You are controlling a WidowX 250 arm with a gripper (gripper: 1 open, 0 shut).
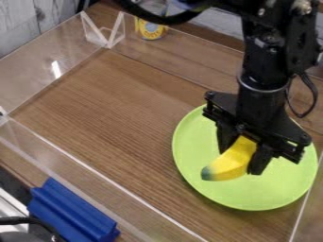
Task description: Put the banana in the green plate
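You see a banana (232, 163) that looks like smooth, shiny plastic, yellow with a dark greenish tip. The green plate (285, 187) is plain and smooth, with a soft shine. The table (113, 109) is brown wood with fine lines in it. The walls (38, 57) around it are clear, glossy plastic. The gripper (252, 156) is black and matt.

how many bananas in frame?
1. The small yellow plastic banana is clamped in the black pincer, over the large round lime-green plate at right. None seen elsewhere.
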